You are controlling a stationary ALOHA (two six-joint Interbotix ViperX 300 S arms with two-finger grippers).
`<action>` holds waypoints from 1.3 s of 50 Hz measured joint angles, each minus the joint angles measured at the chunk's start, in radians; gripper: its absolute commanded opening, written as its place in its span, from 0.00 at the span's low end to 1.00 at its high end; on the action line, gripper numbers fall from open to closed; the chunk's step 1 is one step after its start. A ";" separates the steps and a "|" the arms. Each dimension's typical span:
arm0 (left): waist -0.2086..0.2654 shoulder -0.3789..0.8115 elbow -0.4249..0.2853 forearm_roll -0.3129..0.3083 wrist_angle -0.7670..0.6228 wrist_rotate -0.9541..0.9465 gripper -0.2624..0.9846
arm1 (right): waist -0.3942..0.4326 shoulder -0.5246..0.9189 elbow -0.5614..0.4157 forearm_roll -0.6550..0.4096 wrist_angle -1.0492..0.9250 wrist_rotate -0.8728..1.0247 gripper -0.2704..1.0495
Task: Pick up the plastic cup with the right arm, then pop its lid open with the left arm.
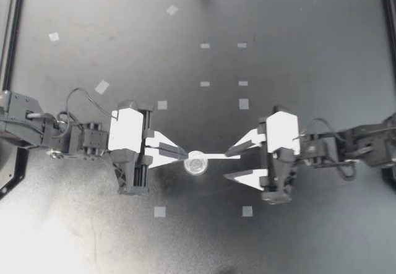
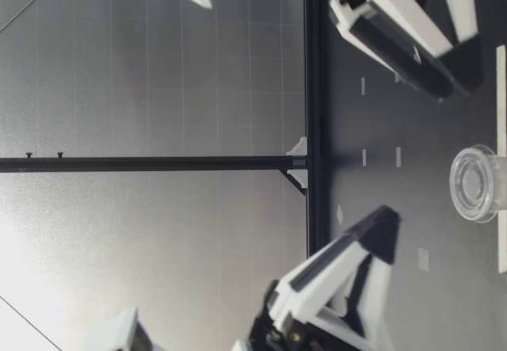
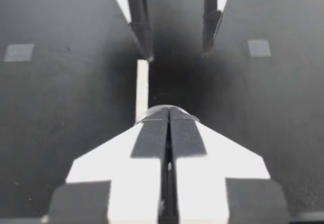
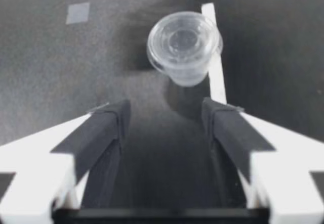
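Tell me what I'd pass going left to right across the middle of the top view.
Left arm → left claw → clear cup → right claw → right arm.

Left wrist view: small clear round plastic cup [image 3: 167, 108] mostly hidden behind the pressed-together fingers of left gripper [image 1: 183, 155], only an arc of rim showing. Beyond the cup, right gripper [image 1: 229, 164] cut off at the edge, two dark fingertips alone visible.

Right wrist view: narrow white tape strip [image 4: 218, 85] partly covered by the cup.

Low view: strip under the cup cut off at the edge; both grippers beside the cup only partly in frame.

Lidded or open cup top: not discernible.
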 measured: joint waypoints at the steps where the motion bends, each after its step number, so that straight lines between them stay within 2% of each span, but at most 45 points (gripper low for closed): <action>1: -0.002 0.003 0.002 0.000 0.000 0.000 0.16 | 0.000 0.005 -0.006 0.000 0.000 0.000 0.68; 25: -0.005 0.064 -0.021 0.000 0.008 -0.028 0.16 | 0.000 0.098 -0.080 0.017 0.021 0.000 0.68; 42: -0.003 0.100 -0.038 0.000 0.008 -0.028 0.16 | 0.000 0.137 -0.120 0.028 0.029 0.000 0.72; 65: -0.005 0.114 -0.043 0.000 0.041 -0.029 0.16 | 0.000 0.172 -0.160 0.028 0.041 0.000 0.72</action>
